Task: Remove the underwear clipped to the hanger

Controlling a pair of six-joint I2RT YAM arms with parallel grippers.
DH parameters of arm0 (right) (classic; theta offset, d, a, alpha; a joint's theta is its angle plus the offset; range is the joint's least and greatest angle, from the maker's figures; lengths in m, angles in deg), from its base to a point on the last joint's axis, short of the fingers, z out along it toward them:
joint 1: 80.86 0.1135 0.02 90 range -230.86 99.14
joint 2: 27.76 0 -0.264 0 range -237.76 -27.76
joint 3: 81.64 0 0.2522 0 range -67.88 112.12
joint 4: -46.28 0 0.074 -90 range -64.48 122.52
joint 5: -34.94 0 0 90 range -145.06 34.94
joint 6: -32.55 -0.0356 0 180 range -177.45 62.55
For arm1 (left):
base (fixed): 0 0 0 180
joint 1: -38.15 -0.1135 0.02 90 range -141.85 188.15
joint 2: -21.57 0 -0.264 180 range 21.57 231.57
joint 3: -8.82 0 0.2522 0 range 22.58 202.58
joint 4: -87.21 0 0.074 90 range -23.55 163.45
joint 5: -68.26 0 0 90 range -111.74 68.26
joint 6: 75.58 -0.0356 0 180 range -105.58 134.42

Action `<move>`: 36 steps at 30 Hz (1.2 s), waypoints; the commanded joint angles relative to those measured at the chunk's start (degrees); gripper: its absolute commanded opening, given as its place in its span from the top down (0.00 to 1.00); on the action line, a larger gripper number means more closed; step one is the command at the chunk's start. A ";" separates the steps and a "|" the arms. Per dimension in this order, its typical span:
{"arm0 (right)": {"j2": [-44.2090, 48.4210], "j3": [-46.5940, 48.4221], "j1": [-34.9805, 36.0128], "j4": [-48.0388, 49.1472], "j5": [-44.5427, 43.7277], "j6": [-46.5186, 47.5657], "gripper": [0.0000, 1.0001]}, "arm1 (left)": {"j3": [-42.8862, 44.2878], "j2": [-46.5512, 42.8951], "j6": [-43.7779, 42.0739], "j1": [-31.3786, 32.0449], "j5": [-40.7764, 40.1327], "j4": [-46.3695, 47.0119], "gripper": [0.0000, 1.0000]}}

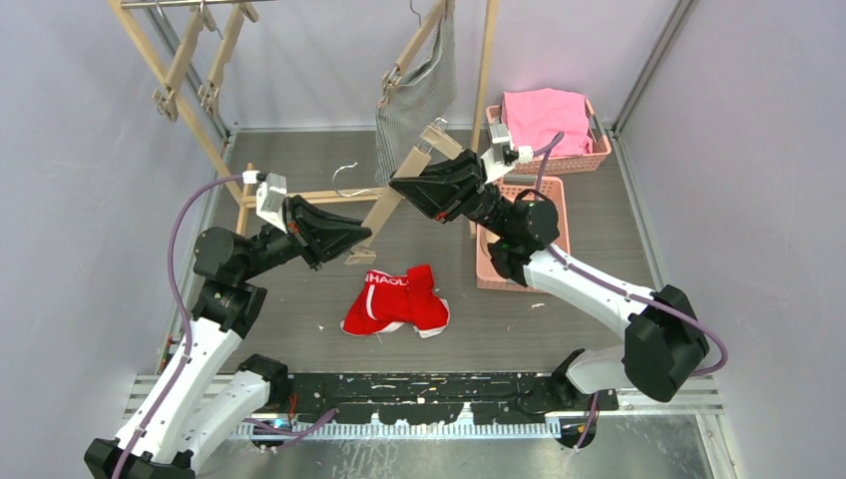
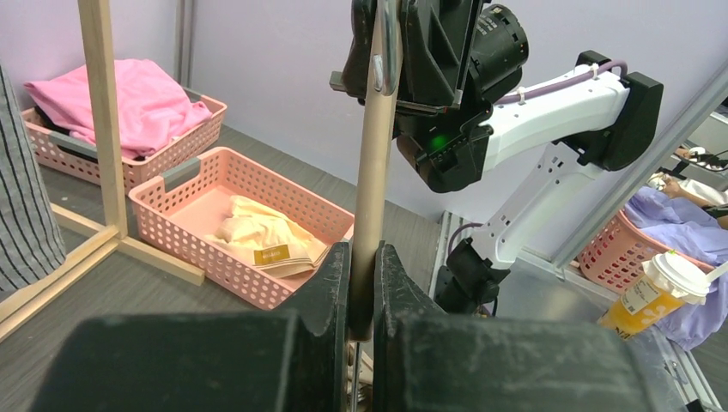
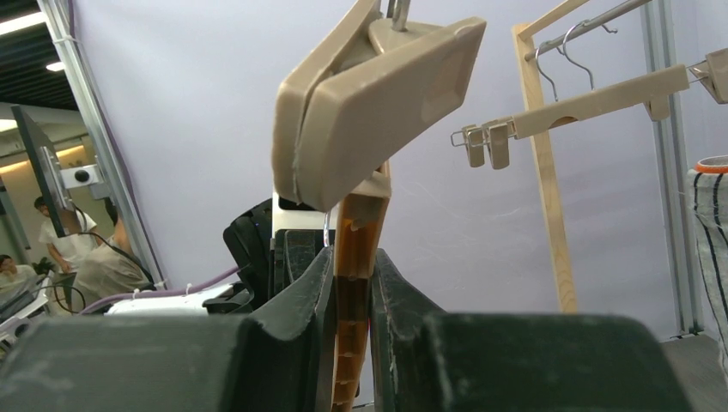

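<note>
Top external view: a wooden hanger (image 1: pixel 384 208) is held slanted above the table (image 1: pixel 299 170), between the two arms.
Left gripper (image 1: pixel 364 238): the fingers are closed tight on the lower end of the hanger bar (the left wrist view shows the bar pinched between the pads).
Right gripper (image 1: pixel 399 188): the fingers are pressed on the upper part of the same hanger, just under its clip (image 3: pixel 369 112).
Red underwear (image 1: pixel 394 299): lies crumpled on the table, near the middle of the near edge, touching neither gripper.
Striped underwear (image 1: pixel 419 105): hangs clipped to another hanger at the far edge.
Cream underwear (image 2: pixel 257 236): lies inside the nearer pink basket (image 1: pixel 561 215), by the right edge.
Pink cloth (image 1: pixel 544 118): folded in the farther basket (image 1: pixel 589 160), at the far right corner.
</note>
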 commanded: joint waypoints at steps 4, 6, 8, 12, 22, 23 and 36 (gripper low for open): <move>0.33 -0.13 0.50 2.16 -1.97 2.56 0.94 | 0.63 -3.10 4.09 -0.10 -2.75 3.34 1.00; 0.77 -0.56 0.51 1.06 -1.98 3.02 0.61 | 1.10 -4.66 3.61 -0.05 -2.85 1.95 1.00; 1.40 -1.24 0.51 -0.32 -2.68 3.82 0.30 | 2.39 -6.47 1.94 -0.08 -3.11 -1.73 1.00; 2.76 -2.29 0.55 -3.79 -2.76 6.27 0.00 | 6.77 -9.91 -4.47 -0.06 -5.69 -15.62 1.00; 9.23 -3.46 2.87 -37.48 -13.87 25.69 0.00 | 14.82 -16.48 -18.71 -0.10 -22.39 -45.88 1.00; 9.45 -3.01 3.96 -41.90 -16.61 28.44 0.00 | 15.45 -16.82 -19.48 -0.05 -24.53 -47.30 1.00; -2.55 -5.07 20.87 -68.64 -41.07 37.27 0.00 | 25.10 -8.52 -25.55 -0.10 -45.24 -59.80 1.00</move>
